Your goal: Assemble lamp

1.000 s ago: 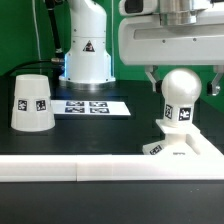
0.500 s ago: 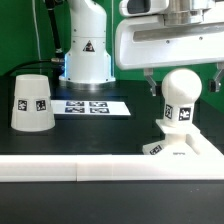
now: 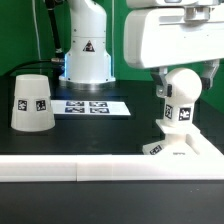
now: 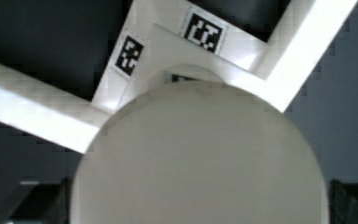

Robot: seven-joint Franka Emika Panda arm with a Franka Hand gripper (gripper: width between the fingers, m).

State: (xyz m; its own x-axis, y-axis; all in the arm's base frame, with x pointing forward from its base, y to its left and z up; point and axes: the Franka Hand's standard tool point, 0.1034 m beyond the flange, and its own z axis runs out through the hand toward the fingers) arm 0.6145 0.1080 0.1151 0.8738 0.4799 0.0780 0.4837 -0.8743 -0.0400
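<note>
**Lamp assembly station: contents, front to back**

1. Front rail (image 3: 90, 170): a long white bar across the near edge of the black worktop (image 3: 100, 135).
2. Lamp base (image 3: 172, 150): white, flat and stepped. It lies just behind the rail at the exterior view's right, with a square marker on its near face.
3. Bulb (image 3: 184, 92): white with a rounded head. It stands upright on the lamp base, and its neck carries a black-and-white marker. In the wrist view its dome fills most of the picture, with the tagged base showing beyond it.
4. Gripper (image 3: 186, 84): it hangs from the broad white wrist block directly over the bulb. The jaws stand apart, one dark finger at each side of the bulb's head. The finger on the exterior view's left is very close to the bulb's surface, but contact is too fine to tell at this resolution.
5. Shade (image 3: 32, 102): a white tapered cup with its mouth down on the worktop. It sits at the exterior view's left, well apart from the base and bulb, marker facing forward.
6. Marker board (image 3: 90, 106): a thin white strip of tags lying flat between the shade and the base, further back.
7. Arm pedestal (image 3: 88, 48): a white column bearing a warning triangle, directly behind the marker board.
8. Green backdrop (image 3: 25, 35): it closes the rear of the scene.
</note>
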